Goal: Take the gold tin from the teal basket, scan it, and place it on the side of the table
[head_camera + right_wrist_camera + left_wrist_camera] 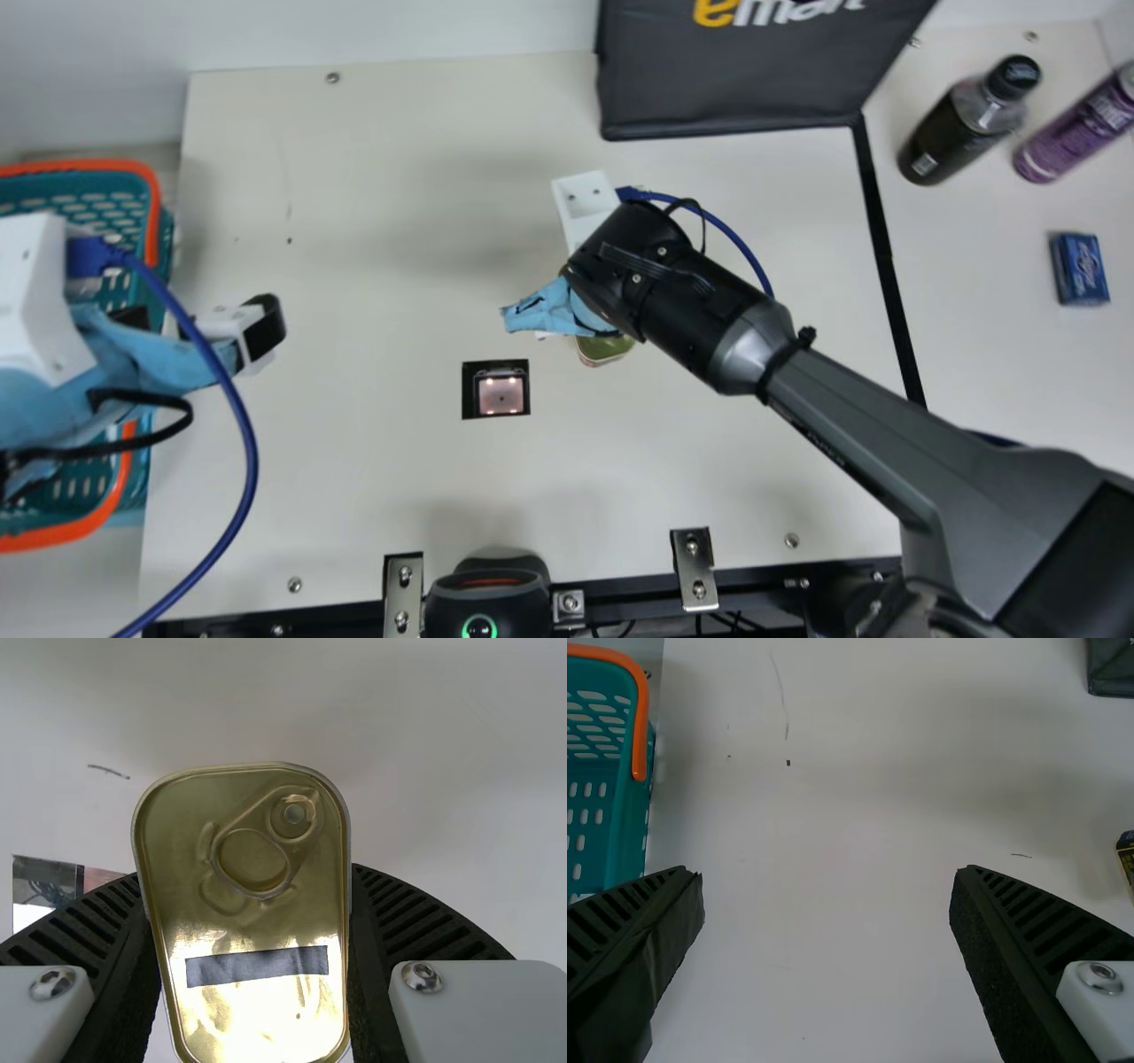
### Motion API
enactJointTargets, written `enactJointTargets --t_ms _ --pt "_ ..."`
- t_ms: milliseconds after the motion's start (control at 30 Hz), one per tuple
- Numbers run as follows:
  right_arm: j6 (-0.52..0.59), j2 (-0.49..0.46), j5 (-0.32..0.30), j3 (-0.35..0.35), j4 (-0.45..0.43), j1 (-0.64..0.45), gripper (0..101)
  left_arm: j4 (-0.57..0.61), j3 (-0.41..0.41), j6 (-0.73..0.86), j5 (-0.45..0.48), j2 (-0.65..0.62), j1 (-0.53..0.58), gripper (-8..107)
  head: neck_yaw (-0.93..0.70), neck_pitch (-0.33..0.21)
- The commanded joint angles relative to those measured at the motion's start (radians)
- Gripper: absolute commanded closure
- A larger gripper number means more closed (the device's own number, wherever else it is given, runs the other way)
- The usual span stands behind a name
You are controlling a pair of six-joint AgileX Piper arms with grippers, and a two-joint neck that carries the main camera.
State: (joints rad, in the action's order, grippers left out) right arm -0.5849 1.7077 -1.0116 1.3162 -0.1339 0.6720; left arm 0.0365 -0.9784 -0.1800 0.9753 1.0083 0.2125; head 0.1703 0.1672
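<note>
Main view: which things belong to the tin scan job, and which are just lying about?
Job:
- gold tin, in the right claw
- teal basket
- scanner window

Lying about:
- black bag
- dark bottle
- purple container
- blue box

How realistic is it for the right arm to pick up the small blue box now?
Probably not: the right gripper is closed on the gold tin and would likely have to set it down first. Nothing visibly covers the blue box.

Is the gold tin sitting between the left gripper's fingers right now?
No, the gold tin is between the right gripper's two fingers, as the right wrist view shows.
</note>
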Motion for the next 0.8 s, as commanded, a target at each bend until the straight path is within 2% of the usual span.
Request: enactJointTargets --t_ms 0,167,467,767 --pt "0.013 -0.015 0.021 -0.016 0.004 -0.021 101 0.0 0.0 0.0 0.0 0.0 0.0 9 0.09 -0.029" --pt "0.06 -0.073 0.054 -0.076 0.021 -0.1 101 0.0 0.0 0.0 0.0 0.0 0.0 9 0.206 -0.029" --pt "0.203 -0.191 0.086 -0.19 0.065 -0.302 101 0.0 0.0 0.0 0.0 0.0 0.0 9 0.206 -0.029" --pt "0.402 -0.276 0.091 -0.258 0.133 -0.546 101 0.0 0.0 0.0 0.0 0.0 0.0 9 0.206 -0.029"
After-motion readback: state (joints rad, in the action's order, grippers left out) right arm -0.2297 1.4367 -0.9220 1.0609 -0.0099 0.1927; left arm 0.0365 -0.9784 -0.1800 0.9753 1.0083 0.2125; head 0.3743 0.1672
